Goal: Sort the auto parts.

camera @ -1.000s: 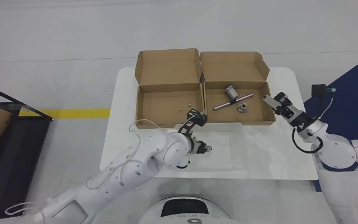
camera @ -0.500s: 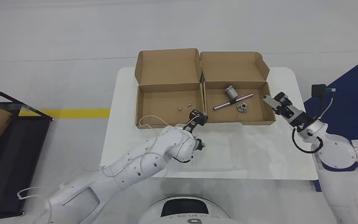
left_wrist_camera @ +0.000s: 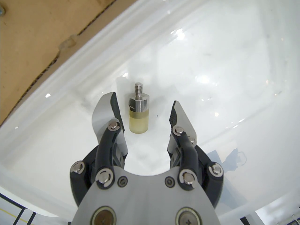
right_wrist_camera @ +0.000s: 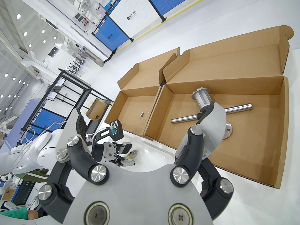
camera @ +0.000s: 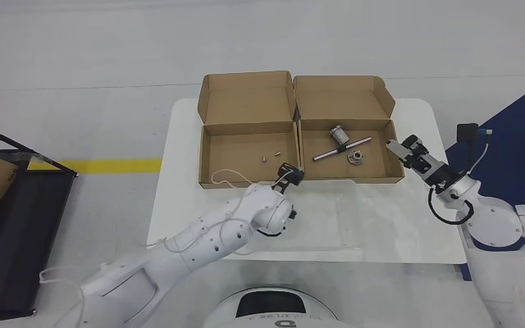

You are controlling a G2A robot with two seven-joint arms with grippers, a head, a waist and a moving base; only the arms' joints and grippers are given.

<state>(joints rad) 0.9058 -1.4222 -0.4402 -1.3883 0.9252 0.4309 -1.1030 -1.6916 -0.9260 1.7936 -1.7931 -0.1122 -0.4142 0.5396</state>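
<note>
1. Work surface: a white table (camera: 184, 164) carries two open cardboard boxes side by side at its far half, the left box (camera: 215, 156) and the right box (camera: 385, 148).

2. Left box contents: two small metal pieces (camera: 279, 152) lie on its floor, right of centre.

3. Right box contents: a steel rod (right_wrist_camera: 212, 112) lies across the floor. A flanged spool (right_wrist_camera: 202, 97) sits just beyond it and a round flange (right_wrist_camera: 227, 129) just on its near side.

4. Part in work: a threaded stud (left_wrist_camera: 138, 113), with a steel hex body and a pale yellowish base, lies on the table just near of the boxes' front walls, close to the seam between them. Its threaded end points toward the boxes.

5. Left gripper (left_wrist_camera: 143, 103): low over the table, fingers spread wide, holding nothing. The stud lies between the fingers, just beside one finger (left_wrist_camera: 113, 108) and well apart from the other.

6. Right gripper (camera: 402, 143): at the right box's right wall, above table level, fingers spread wide and empty.
</note>
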